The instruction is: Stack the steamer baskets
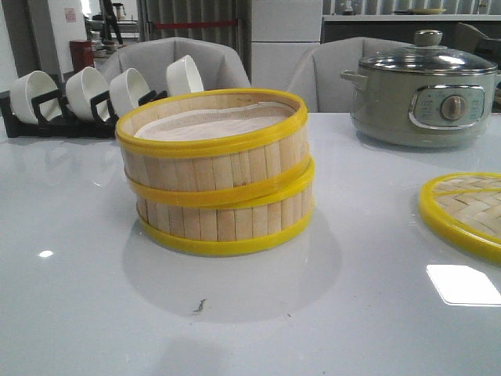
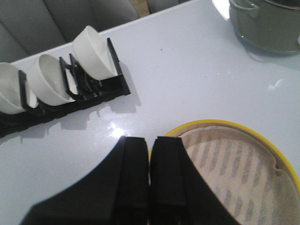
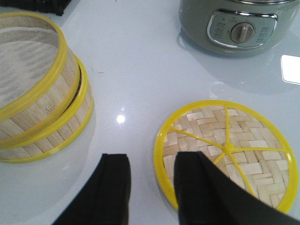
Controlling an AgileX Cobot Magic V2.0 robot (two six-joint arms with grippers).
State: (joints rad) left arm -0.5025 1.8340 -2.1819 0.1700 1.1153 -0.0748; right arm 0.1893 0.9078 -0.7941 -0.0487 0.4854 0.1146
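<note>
Two steamer baskets stand stacked mid-table. The upper basket (image 1: 211, 164) rests a little askew on the lower basket (image 1: 223, 223), and its whitish liner shows inside. In the right wrist view the lower one sticks out past the upper one (image 3: 47, 108). My left gripper (image 2: 150, 139) hovers over the top basket's yellow rim (image 2: 225, 124), shut with only a sliver between the fingers and nothing held. My right gripper (image 3: 152, 157) stands open above the table, one finger over the edge of the lid (image 3: 229, 145). Neither gripper shows in the front view.
The flat woven lid (image 1: 462, 207) lies on the table at the right. A grey electric pot (image 1: 423, 94) stands at the back right. A black rack of white bowls (image 1: 78, 98) lines the back left. Grey chairs sit behind the table.
</note>
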